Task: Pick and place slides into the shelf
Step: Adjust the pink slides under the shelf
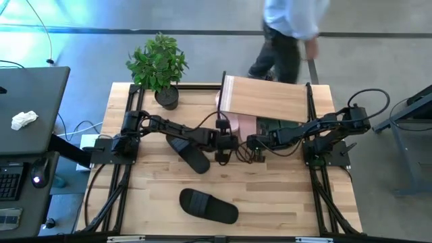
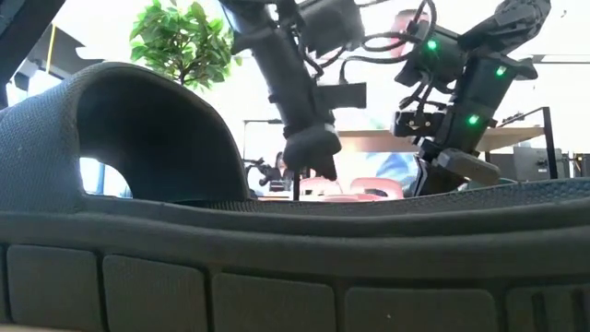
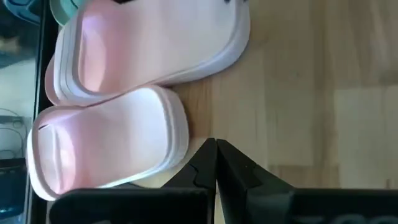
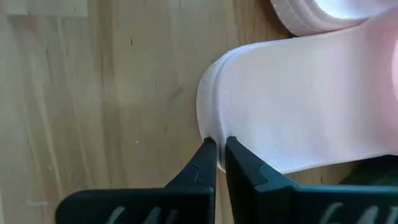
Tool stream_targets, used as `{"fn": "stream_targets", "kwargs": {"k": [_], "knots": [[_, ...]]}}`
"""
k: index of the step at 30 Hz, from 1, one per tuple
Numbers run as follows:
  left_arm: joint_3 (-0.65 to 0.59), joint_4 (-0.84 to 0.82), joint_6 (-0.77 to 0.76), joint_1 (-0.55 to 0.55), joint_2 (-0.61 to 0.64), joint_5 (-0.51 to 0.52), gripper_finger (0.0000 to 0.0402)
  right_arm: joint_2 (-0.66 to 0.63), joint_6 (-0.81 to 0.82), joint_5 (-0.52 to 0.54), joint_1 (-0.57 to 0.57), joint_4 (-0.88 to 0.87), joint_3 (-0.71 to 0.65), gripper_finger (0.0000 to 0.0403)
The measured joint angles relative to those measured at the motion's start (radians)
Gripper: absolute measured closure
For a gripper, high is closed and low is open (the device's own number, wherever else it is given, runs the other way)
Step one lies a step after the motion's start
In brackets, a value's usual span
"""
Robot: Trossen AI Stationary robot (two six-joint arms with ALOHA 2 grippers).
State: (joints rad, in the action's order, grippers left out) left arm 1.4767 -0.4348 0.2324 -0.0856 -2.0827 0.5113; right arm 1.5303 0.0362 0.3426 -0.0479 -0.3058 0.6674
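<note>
Left end effector (image 3: 216, 163) closed, beside pink slides (image 3: 124, 93)

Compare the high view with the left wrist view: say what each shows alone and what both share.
Only the high view shows the shelf, two black slides, the potted plant, a person and the right gripper, shut. Only the left wrist view shows both pink slides up close, lying side by side. Both show the shut left gripper near the pink slides, over the table.
</note>
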Motion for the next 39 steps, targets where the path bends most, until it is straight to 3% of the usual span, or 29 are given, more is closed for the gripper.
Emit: {"fn": "stream_targets", "kwargs": {"k": [13, 20, 39], "knots": [[0.004, -0.018, 0.136, 0.012, 0.0, -0.126, 0.0402, 0.0, 0.026, -0.007, 0.047, 0.041, -0.001, 0.0402], [0.004, -0.072, 0.174, 0.061, 0.005, -0.135, 0.0402, 0.002, 0.024, -0.005, 0.094, 0.102, -0.002, 0.0402], [0.004, -0.219, 0.234, 0.153, 0.04, -0.135, 0.0402, 0.003, 0.091, 0.035, 0.138, 0.048, 0.0, 0.0403]]}}
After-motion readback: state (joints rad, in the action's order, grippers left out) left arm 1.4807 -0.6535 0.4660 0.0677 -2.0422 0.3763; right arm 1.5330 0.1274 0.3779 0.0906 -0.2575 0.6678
